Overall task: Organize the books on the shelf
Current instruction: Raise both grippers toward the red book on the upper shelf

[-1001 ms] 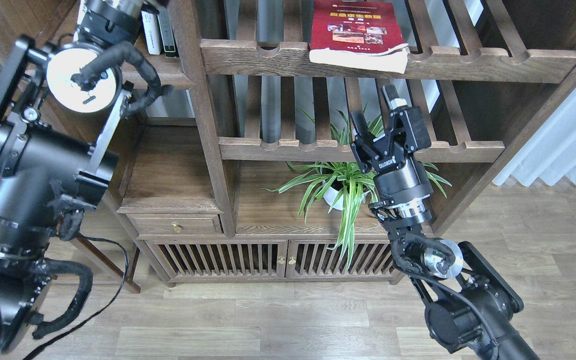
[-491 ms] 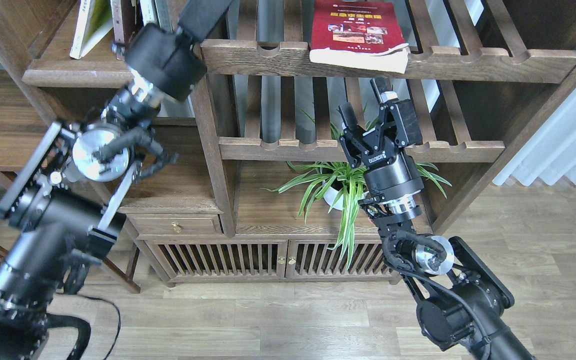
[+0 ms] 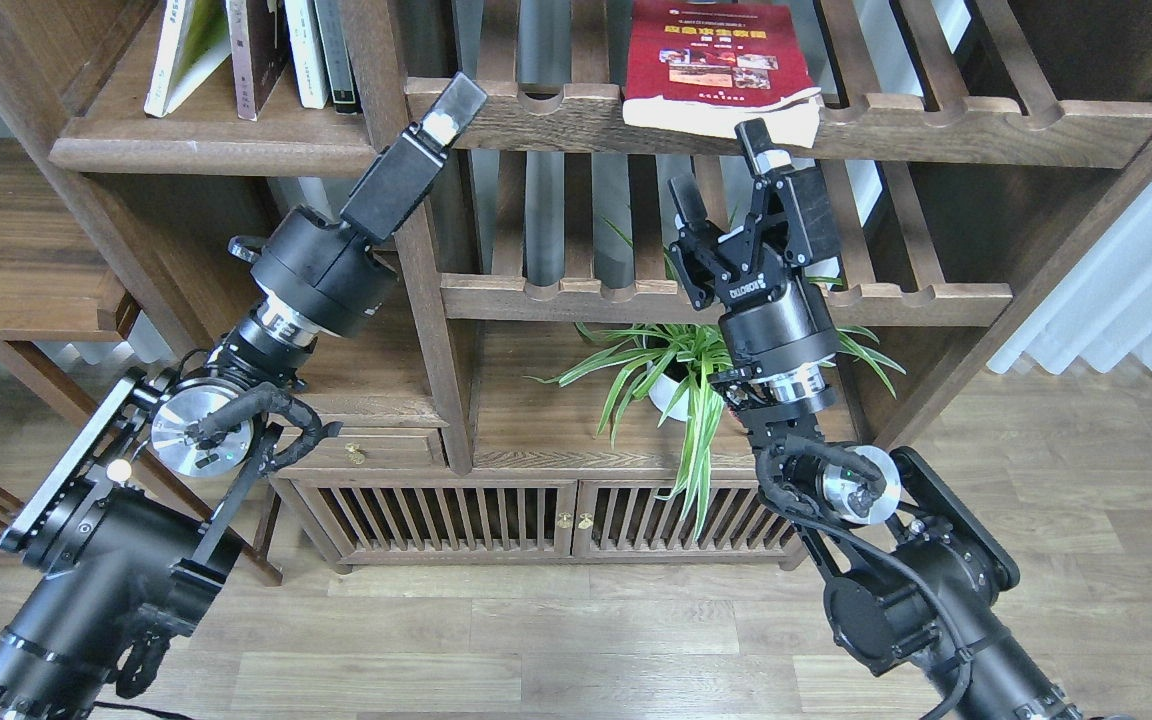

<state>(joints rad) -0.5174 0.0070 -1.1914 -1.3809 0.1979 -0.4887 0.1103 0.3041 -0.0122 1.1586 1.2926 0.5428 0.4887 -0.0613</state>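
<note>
Here the right gripper [image 3: 721, 175] stands wide, empty, just below the red book [image 3: 711, 55] lying flat on a slatted rack [image 3: 936, 125]. The left gripper [image 3: 441, 110] is edge-on; I cannot tell its state. 4 books [image 3: 226, 50] lean on the shelf [image 3: 206, 150].

A dark wooden bookcase against pale curtains, over grey-brown plank flooring.
Before me the tall dark-brown wooden bookcase [image 3: 416, 300] has slatted cabinet doors [image 3: 536, 520] low down and a small drawer with a brass knob [image 3: 354, 455]; white pleated curtains [image 3: 1126, 270] hang at right, and grey-brown wood-plank flooring [image 3: 536, 640] spreads below.
</note>
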